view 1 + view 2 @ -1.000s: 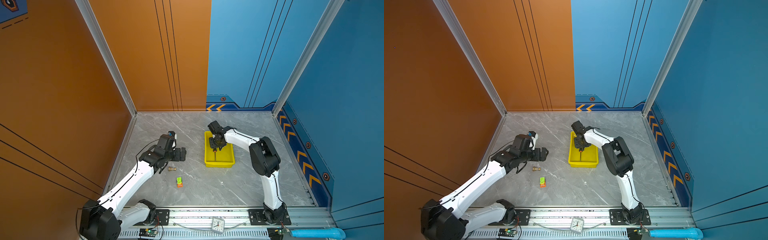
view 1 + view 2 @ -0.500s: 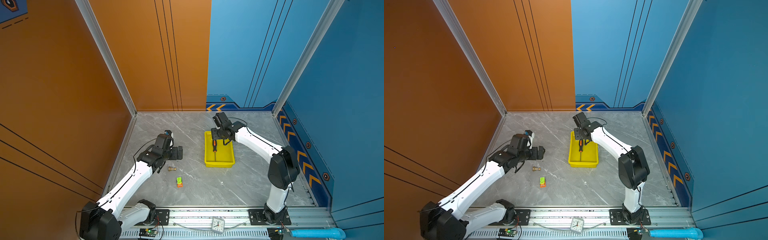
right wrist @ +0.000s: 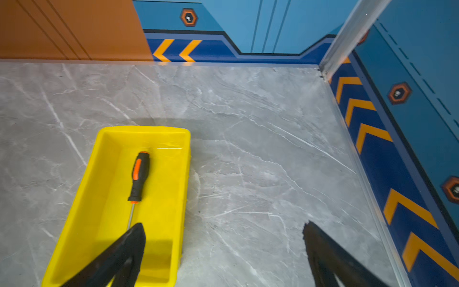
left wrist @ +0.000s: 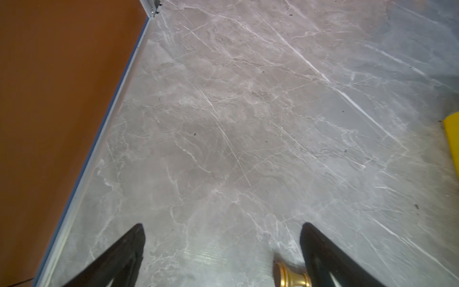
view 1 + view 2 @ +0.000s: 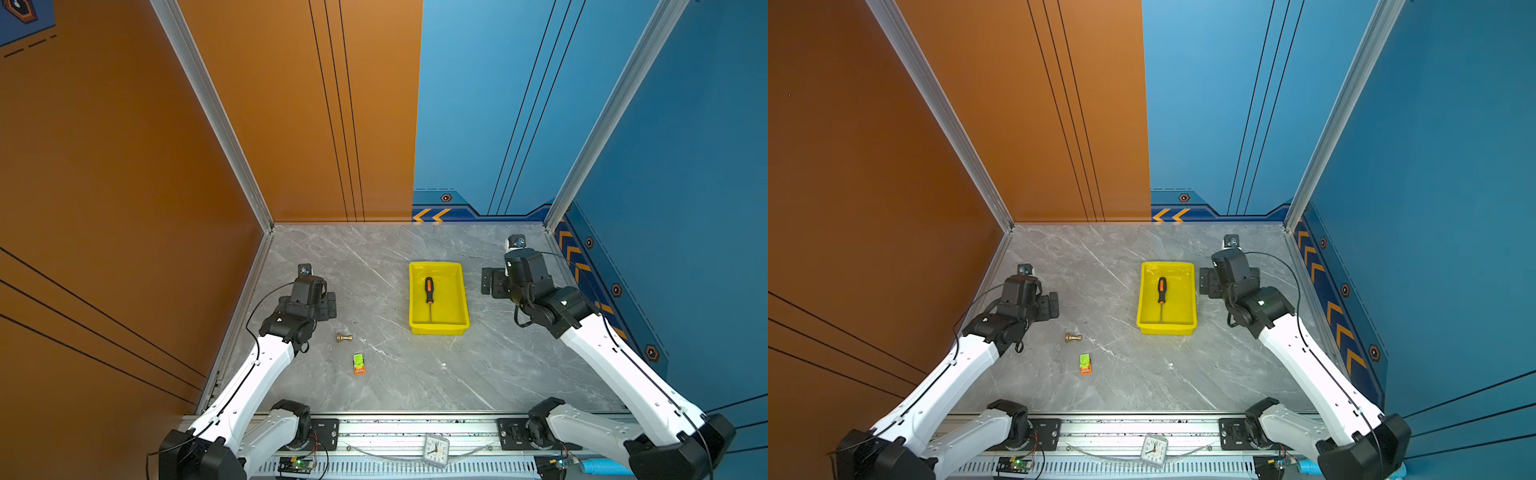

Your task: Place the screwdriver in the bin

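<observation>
1. The right gripper (image 3: 223, 225) has pulled off the bin (image 5: 435, 264). A second ago it hung over the bin with the tool. Now it sits near the bin's right wall, toward the right edge of the bench (image 5: 374, 395), with its jaws spread wide and nothing between them.
2. The screwdriver (image 5: 429, 293) lies flat on the bin floor, wholly inside the rim. Its handle points toward the far wall and its shaft toward the near wall.
3. The bin stands right of the bench's middle, nearer the far edge.
4. My left gripper (image 4: 222, 225) has drifted back toward the left edge. Its jaws are also apart and empty, and the brass knob (image 5: 344, 338) lies loose just beside one finger.
5. I judge the placement done; I only need to park both arms.
</observation>
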Available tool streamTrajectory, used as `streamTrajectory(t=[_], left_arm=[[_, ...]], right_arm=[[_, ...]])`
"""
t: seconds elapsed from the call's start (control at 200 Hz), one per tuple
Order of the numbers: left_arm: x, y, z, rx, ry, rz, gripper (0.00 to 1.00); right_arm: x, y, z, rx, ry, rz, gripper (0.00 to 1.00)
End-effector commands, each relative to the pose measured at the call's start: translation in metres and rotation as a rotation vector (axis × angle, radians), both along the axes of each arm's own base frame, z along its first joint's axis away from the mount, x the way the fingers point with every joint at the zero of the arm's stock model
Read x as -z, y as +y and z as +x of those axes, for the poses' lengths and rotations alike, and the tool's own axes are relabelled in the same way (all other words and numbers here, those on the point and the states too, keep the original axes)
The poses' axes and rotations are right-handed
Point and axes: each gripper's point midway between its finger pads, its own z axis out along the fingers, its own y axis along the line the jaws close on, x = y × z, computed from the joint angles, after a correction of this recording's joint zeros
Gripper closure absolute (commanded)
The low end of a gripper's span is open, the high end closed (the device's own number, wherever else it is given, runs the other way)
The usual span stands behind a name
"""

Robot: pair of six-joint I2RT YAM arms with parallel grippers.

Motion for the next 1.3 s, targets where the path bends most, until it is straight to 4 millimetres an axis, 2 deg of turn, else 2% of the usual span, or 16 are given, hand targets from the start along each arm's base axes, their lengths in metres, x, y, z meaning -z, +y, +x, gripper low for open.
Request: streamTrajectory(t=[0.0,0.095,0.22,0.35,0.41,0.506,0.656,0.736,1.001,1.121,1.186,1.296], left_arm=[[0.0,0.021,-0.001,-0.014,0.001,0.149,0.02],[0.013,0.02,0.002,0.04,-0.011,0.182,0.02],[0.022,0.023,0.01,0.078,-0.121,0.207,0.02],[0.029,0.03,0.011,0.056,-0.222,0.136,0.02],[0.036,0.034,0.01,0.037,-0.238,0.107,0.02],[0.046,0.036,0.011,0.03,-0.241,0.087,0.02],[0.052,0.034,0.022,0.047,-0.264,0.072,0.02],[0.056,0.03,0.031,0.066,-0.277,0.066,0.02],[0.052,0.014,0.066,0.131,-0.363,0.001,0.02],[0.05,0.016,0.08,0.116,-0.394,0.008,0.02],[0.054,0.019,0.084,0.104,-0.394,0.003,0.02],[0.062,0.02,0.087,0.097,-0.399,-0.003,0.02]], right_arm=[[0.023,-0.037,-0.013,0.105,-0.002,-0.047,0.0],[0.054,-0.068,-0.018,0.221,-0.017,-0.018,0.0],[0.092,-0.111,-0.021,0.436,-0.008,-0.02,0.0],[0.106,-0.12,-0.009,0.415,-0.098,-0.032,0.0],[0.109,-0.117,-0.003,0.354,-0.179,-0.025,0.0],[0.111,-0.103,0.005,0.222,-0.283,-0.054,0.0],[0.133,-0.09,0.021,0.123,-0.235,-0.083,0.0],[0.141,-0.086,0.028,0.106,-0.247,-0.075,0.0],[0.14,-0.079,0.063,0.076,-0.303,-0.072,0.0],[0.145,-0.076,0.076,0.071,-0.311,-0.053,0.0],[0.153,-0.076,0.079,0.079,-0.299,-0.058,0.0],[0.155,-0.078,0.083,0.095,-0.291,-0.071,0.0]])
